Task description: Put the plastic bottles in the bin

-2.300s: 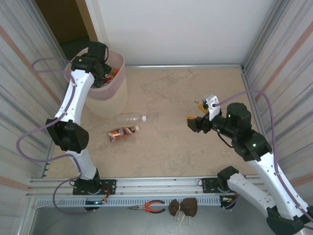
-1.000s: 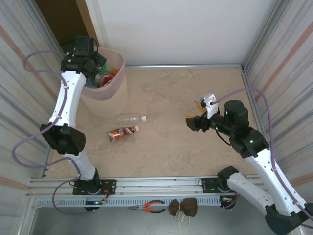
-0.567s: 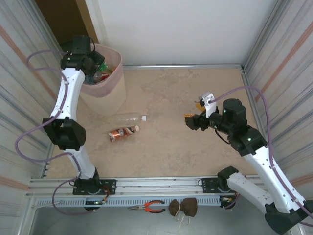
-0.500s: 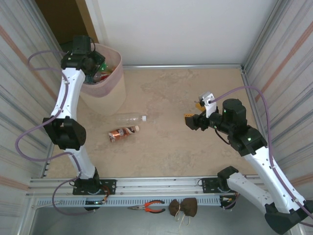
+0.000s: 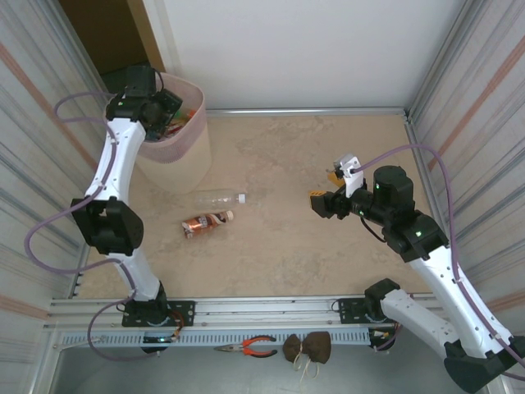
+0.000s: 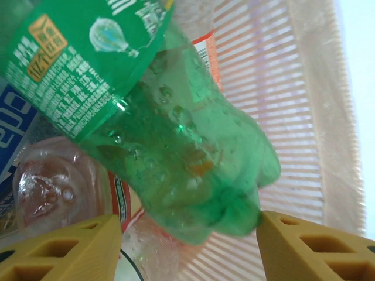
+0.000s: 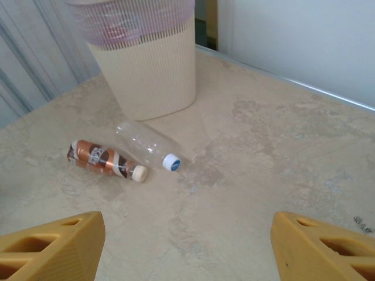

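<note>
Two plastic bottles are lying outside the bin: a clear bottle (image 7: pixel 143 143) and a brown-labelled bottle (image 7: pixel 102 157), close together left of centre in the overhead frame, just below the bin (image 5: pixel 184 156) standing at upper left. Through the left wrist camera I am seeing several more bottles (image 6: pixel 44 187) piled inside the pink liner (image 6: pixel 275 117), so I am judging a good part of the job done. A green bottle (image 6: pixel 176 146) is lying on that pile, its base sitting between the yellow fingers of the left gripper (image 6: pixel 187 225). The jaws are not pinching it. The right gripper (image 7: pixel 187 225) is hovering at centre right over the table (image 7: pixel 263 175), jaws wide and holding nothing. I am counting the two bottles on the table as what is left.
</note>
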{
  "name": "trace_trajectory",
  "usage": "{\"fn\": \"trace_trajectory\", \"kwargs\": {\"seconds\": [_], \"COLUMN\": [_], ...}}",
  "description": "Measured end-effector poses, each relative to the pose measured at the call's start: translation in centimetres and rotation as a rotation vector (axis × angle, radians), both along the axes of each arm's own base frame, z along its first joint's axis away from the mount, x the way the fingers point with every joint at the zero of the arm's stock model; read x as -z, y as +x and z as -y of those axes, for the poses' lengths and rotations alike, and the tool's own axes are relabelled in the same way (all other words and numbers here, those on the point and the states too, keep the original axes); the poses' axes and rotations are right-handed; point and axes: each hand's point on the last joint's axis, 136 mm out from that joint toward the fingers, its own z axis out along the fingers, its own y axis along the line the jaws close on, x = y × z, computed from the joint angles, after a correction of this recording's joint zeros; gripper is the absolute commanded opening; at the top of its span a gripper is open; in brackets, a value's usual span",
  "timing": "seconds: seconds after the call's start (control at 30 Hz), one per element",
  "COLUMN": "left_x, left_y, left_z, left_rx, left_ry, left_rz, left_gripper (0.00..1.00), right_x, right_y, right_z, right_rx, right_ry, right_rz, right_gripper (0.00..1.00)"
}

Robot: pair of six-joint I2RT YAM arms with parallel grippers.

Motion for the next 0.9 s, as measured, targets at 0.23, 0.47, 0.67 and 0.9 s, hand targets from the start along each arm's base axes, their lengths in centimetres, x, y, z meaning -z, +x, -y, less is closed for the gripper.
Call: {"fn": "trace_trajectory", "kwargs": {"seconds": [0.23,0.47,0.67,0.9], "left_x": [-4.4,-8.1,-9.0,-8.7], "left_y": [-2.0,-4.0,-6.3,-11.8], "left_z": [0.7,1.6,3.7,7.8], "left_rx": [0.021,0.123,0.324,0.688], "left_ry": [0.006,0.097,0.217,0.319], "left_rz": [0.095,0.187,0.245,0.343], "left_gripper": [0.67,0.67,0.65,0.66], "right_x": [-0.2,-1.0,-1.1,-1.2], "right_y": [-0.2,-0.2,-0.2,-0.4], "right_z": [-0.2,-0.3,-0.3,-0.2], "right_rx": [-0.014,-0.020,-0.021,-0.021], "right_ry": [0.007,0.018,0.019,0.021], "right_rz": [0.002,0.018,0.019,0.023], "right_gripper": [0.73,0.73,0.73,0.73]}}
